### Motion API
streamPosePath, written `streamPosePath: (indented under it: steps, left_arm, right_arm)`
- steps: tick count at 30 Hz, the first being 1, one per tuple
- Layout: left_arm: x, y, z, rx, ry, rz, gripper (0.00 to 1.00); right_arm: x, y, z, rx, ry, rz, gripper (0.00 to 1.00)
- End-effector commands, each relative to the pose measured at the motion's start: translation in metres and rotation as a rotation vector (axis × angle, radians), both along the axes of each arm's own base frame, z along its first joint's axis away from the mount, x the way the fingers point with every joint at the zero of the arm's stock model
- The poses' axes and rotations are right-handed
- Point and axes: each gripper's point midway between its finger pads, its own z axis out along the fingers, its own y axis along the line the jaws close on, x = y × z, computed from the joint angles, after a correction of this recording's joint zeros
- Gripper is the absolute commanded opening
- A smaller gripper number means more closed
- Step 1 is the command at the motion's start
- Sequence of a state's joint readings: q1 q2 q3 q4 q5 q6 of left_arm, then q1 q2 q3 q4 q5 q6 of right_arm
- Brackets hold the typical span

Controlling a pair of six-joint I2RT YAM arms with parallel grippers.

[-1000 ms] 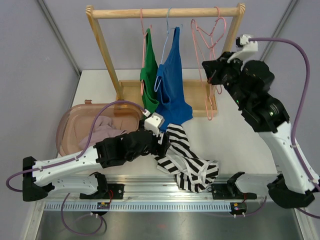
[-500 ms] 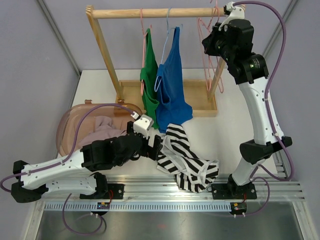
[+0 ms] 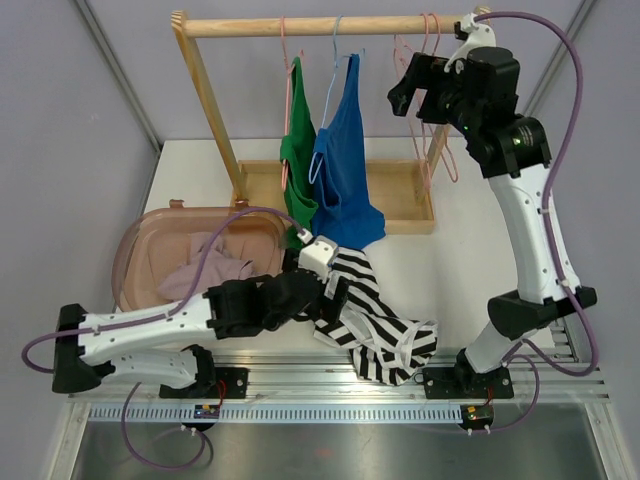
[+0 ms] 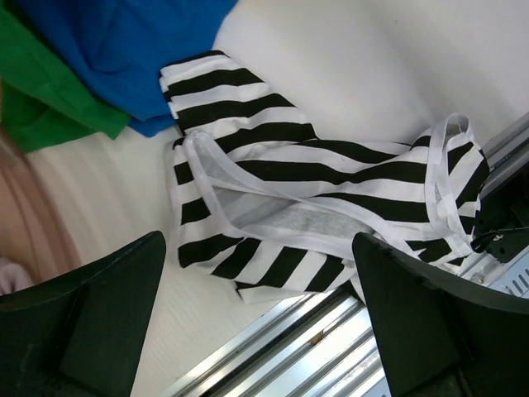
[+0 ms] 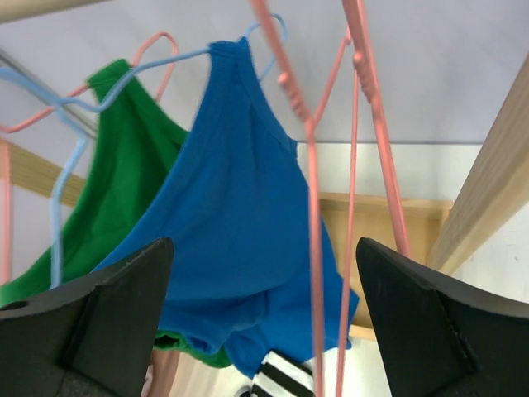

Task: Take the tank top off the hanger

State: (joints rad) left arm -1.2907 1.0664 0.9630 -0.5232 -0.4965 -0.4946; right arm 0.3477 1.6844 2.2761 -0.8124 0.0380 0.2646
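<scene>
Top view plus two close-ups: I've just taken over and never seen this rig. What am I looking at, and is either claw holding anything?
Two robot arms are bolted at the near edge of the table. The wide picture looks down from above and behind them; each close-up is a wrist camera, the dark shapes its own fingers. The left gripper hovers open over a striped tank top lying loose on the table. The right gripper is up at the wooden rack, open, bare pink hangers in front of it. A blue tank top and a green tank top hang there; a pink basket holds clothes. Neither gripper holds anything.
</scene>
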Motion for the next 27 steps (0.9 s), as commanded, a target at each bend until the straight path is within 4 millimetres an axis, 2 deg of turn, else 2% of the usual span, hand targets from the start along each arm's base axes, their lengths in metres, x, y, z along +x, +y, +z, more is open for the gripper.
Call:
streamPosePath:
  steps: [1, 2, 3, 4, 5, 6, 7, 8, 9, 10, 11, 12, 13, 15, 16, 19, 20, 21, 23, 24, 25, 27]
  left_arm:
    - [0.0, -0.044, -0.008, -0.07, 0.013, -0.053, 0.99]
    - [-0.001, -0.052, -0.015, -0.065, 0.022, -0.066, 0.99]
    - [-0.001, -0.066, -0.028, -0.053, 0.041, -0.084, 0.99]
    - [-0.001, -0.073, -0.036, -0.04, 0.051, -0.093, 0.99]
    - [-0.002, -0.082, -0.038, -0.04, 0.056, -0.103, 0.99]
    - [-0.003, -0.092, -0.058, 0.004, 0.075, -0.114, 0.99]
    - [-0.004, -0.098, -0.065, 0.018, 0.082, -0.122, 0.99]
    - [-0.005, -0.106, -0.067, 0.017, 0.089, -0.133, 0.99]
    - [-0.005, -0.111, -0.076, 0.037, 0.101, -0.138, 0.99]
    - [-0.007, -0.116, -0.095, 0.079, 0.121, -0.146, 0.99]
    - [-0.009, -0.119, -0.105, 0.101, 0.141, -0.157, 0.99]
    - [-0.009, -0.126, -0.108, 0.103, 0.152, -0.156, 0.99]
    - [-0.012, -0.127, -0.126, 0.147, 0.174, -0.162, 0.99]
    - [-0.017, -0.13, -0.14, 0.173, 0.209, -0.171, 0.99]
    - [-0.02, -0.13, -0.155, 0.202, 0.229, -0.176, 0.99]
    - [-0.028, -0.129, -0.18, 0.232, 0.284, -0.191, 0.99]
    - [-0.032, -0.127, -0.197, 0.261, 0.313, -0.183, 0.96]
    - [-0.033, -0.125, -0.204, 0.271, 0.331, -0.182, 0.9]
    - [-0.041, -0.122, -0.219, 0.291, 0.374, -0.187, 0.61]
    - [-0.042, -0.12, -0.219, 0.286, 0.382, -0.18, 0.43]
    - [-0.044, -0.114, -0.222, 0.291, 0.391, -0.17, 0.18]
    - [-0.041, -0.11, -0.204, 0.255, 0.374, -0.142, 0.02]
  right_arm:
    - [-0.051, -0.006, 0.037, 0.041, -0.081, 0.065, 1.0]
    - [-0.07, -0.012, 0.049, 0.048, -0.114, 0.074, 0.99]
    - [-0.079, -0.013, 0.047, 0.05, -0.114, 0.083, 1.0]
    - [-0.083, -0.013, 0.029, 0.034, -0.079, 0.094, 1.0]
    - [-0.106, -0.019, 0.04, 0.046, -0.117, 0.113, 0.99]
    - [-0.116, -0.022, 0.037, 0.042, -0.12, 0.114, 1.0]
    - [-0.119, -0.026, 0.019, 0.032, -0.085, 0.1, 0.99]
    - [-0.143, -0.036, 0.029, 0.043, -0.13, 0.091, 1.0]
    - [-0.147, -0.038, 0.01, 0.04, -0.098, 0.084, 0.99]
    - [-0.156, -0.044, 0.008, 0.045, -0.109, 0.066, 0.99]
    - [-0.179, -0.053, 0.018, 0.067, -0.161, 0.063, 1.0]
    - [-0.183, -0.055, 0.007, 0.071, -0.146, 0.058, 1.0]
    - [-0.202, -0.06, 0.014, 0.088, -0.186, 0.067, 1.0]
    - [-0.213, -0.061, 0.01, 0.091, -0.193, 0.086, 1.0]
    - [-0.224, -0.061, 0.013, 0.093, -0.207, 0.103, 0.99]
    - [-0.238, -0.06, 0.01, 0.093, -0.204, 0.142, 1.0]
    - [-0.242, -0.059, 0.011, 0.095, -0.211, 0.153, 1.0]
    - [-0.245, -0.058, 0.012, 0.099, -0.215, 0.166, 0.99]
    - [-0.253, -0.057, 0.015, 0.103, -0.234, 0.187, 1.0]
    - [-0.255, -0.057, 0.017, 0.102, -0.243, 0.19, 1.0]
    - [-0.258, -0.059, 0.019, 0.101, -0.253, 0.189, 1.0]
    - [-0.259, -0.06, 0.02, 0.098, -0.261, 0.184, 0.99]
